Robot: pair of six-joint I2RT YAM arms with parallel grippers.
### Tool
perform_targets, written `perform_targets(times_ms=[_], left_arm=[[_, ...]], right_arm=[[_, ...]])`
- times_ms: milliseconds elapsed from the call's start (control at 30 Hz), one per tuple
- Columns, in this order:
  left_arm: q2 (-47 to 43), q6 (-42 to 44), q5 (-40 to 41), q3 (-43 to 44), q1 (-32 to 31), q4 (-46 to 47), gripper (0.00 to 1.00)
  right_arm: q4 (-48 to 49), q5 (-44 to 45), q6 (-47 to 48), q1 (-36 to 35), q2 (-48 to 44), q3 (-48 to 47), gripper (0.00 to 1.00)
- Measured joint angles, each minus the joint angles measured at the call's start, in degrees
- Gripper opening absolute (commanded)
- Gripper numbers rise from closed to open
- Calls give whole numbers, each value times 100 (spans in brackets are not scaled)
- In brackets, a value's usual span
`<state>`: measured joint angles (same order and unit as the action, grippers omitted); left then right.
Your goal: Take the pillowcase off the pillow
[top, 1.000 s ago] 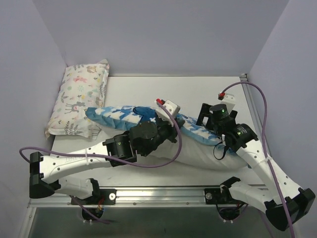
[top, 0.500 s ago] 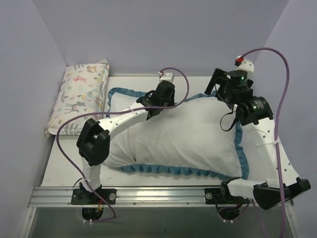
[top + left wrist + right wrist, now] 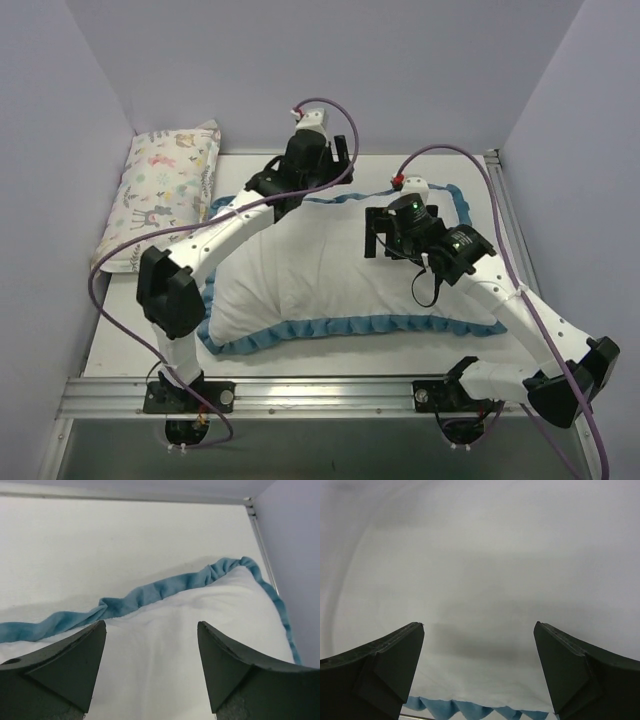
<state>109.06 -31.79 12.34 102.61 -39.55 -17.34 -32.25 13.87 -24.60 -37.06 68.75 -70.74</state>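
Hovering with jaws spread and empty, the left gripper (image 3: pixel 151 625) hangs over the pillowcase's (image 3: pixel 320 285) 12 o'clock frill (image 3: pixel 150 594). The right gripper (image 3: pixel 479 625), equally wide apart, faces the white cloth toward 2 o'clock. The pillowcase lies spread out, white side up, mid-table (image 3: pixel 380 358), with a printed pillow (image 3: pixel 160 195) at its 10 o'clock.
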Motion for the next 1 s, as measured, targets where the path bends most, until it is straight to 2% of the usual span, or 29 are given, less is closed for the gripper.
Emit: perform_targets(times_ms=[100, 200, 433, 567, 767, 867, 967, 1000], left_arm=[[-723, 9, 306, -195, 4, -175, 83], [-1735, -17, 852, -750, 7, -389, 84], [-4146, -385, 1989, -2863, 131, -984, 87], [-4922, -625, 1996, -4140, 396, -1329, 87], [-5174, -804, 1419, -5294, 468, -1325, 88], [-5292, -896, 1222, -5523, 501, -1196, 79], [-5305, -975, 1060, -5678, 560, -953, 53], [-5278, -984, 1010, -5729, 577, -870, 47]], right_arm=[[-4, 4, 2, -267, 87, 177, 99], [131, 79, 11, -551, 151, 175, 99], [348, 334, 61, -1329, 710, -236, 99], [535, 522, 153, -1803, 1488, -907, 99], [632, 610, 245, -2118, 2354, -1482, 100], [667, 675, 264, -2118, 2680, -1578, 100], [680, 802, 264, -2068, 2951, -1585, 93], [710, 813, 251, -2015, 3012, -1569, 77]])
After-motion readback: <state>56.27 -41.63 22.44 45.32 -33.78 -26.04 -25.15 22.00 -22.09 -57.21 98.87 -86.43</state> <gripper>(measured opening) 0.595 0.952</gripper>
